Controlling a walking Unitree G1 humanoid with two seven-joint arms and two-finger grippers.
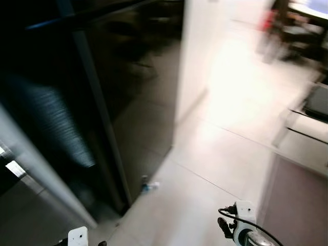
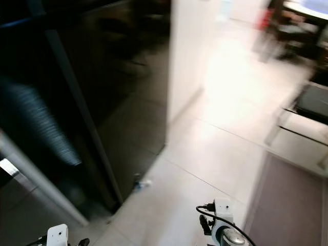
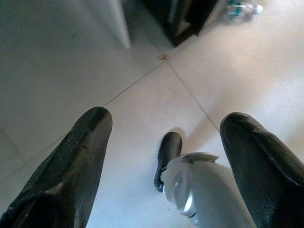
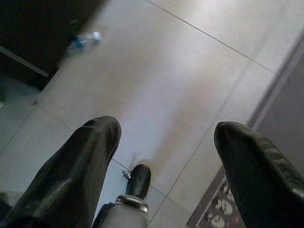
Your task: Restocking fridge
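Note:
A tall black glossy fridge [image 1: 102,102] fills the left of the blurred head views, with a grey door edge [image 1: 41,174] slanting across its lower left. A small clear plastic bottle [image 1: 148,186] lies on the pale tiled floor at the fridge's base; it is also in the wrist views as the bottle [image 3: 242,8] and the bottle [image 4: 84,40]. My left gripper [image 3: 166,142] hangs open over the floor, holding nothing. My right gripper [image 4: 166,142] also hangs open and empty, with its wrist [image 1: 242,225] at the bottom of the head view.
A white wall corner [image 1: 197,56] stands right of the fridge. A black-seated metal-framed chair [image 1: 307,128] and a dark mat [image 1: 302,205] lie on the right. Dark chairs and a table [image 1: 297,25] stand at the far back. Bright open floor [image 1: 225,128] runs ahead.

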